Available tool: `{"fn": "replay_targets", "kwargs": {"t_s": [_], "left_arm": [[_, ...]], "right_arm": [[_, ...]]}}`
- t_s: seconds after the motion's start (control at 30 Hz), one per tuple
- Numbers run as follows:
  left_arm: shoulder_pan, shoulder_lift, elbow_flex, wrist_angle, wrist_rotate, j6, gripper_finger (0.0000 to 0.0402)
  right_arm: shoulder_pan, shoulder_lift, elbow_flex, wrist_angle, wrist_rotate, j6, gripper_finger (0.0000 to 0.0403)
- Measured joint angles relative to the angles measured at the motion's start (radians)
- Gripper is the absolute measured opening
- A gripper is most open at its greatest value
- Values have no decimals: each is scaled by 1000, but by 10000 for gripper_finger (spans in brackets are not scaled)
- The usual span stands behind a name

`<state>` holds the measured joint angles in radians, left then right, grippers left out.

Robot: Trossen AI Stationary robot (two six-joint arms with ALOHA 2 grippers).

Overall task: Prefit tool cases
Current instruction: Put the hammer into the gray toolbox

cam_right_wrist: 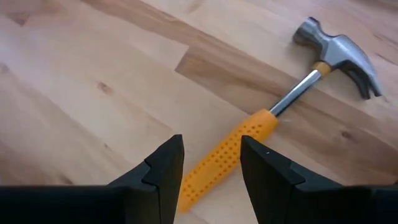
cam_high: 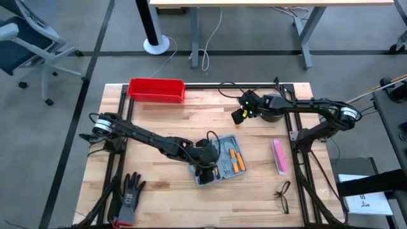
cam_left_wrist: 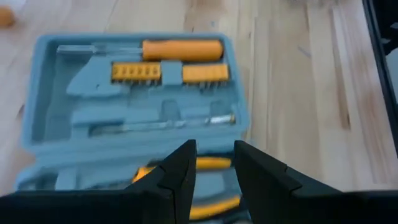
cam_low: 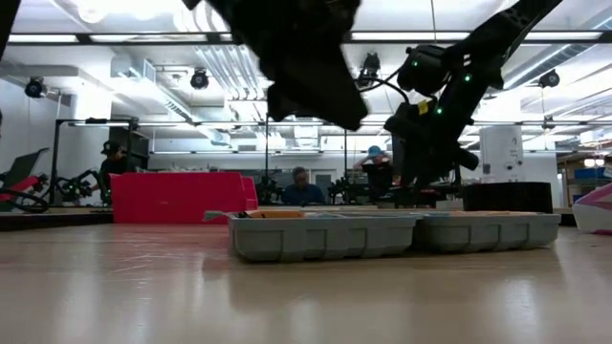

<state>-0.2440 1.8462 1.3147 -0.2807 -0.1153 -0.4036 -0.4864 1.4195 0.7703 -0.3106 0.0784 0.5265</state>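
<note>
The open tool case (cam_high: 219,164) lies flat on the tabletop (cam_high: 165,127), directly under the left hand (cam_left_wrist: 214,163), whose fingers stand narrowly apart, empty, poised over a tool slot. The right hand (cam_right_wrist: 211,163), open and empty, hovers over the hammer (cam_right_wrist: 273,118), its handle between the fingers, probably for pickup.

On the wooden table (cam_high: 165,121) we list: a red bin (cam_high: 156,90) at the far edge; a black glove (cam_high: 130,194) at the near left; a pink object (cam_high: 279,156) right of centre; spectacles (cam_high: 283,196) near it; a yellow-handled hammer (cam_right_wrist: 273,115).
</note>
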Motion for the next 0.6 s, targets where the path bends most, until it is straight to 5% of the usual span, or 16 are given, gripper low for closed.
{"fn": "replay_targets", "kwargs": {"t_s": [0.6], "left_arm": [[-11,-252,-189,-53,-8,23,115]], "right_arm": [[4,152,115,-114,-2,103,147]]}}
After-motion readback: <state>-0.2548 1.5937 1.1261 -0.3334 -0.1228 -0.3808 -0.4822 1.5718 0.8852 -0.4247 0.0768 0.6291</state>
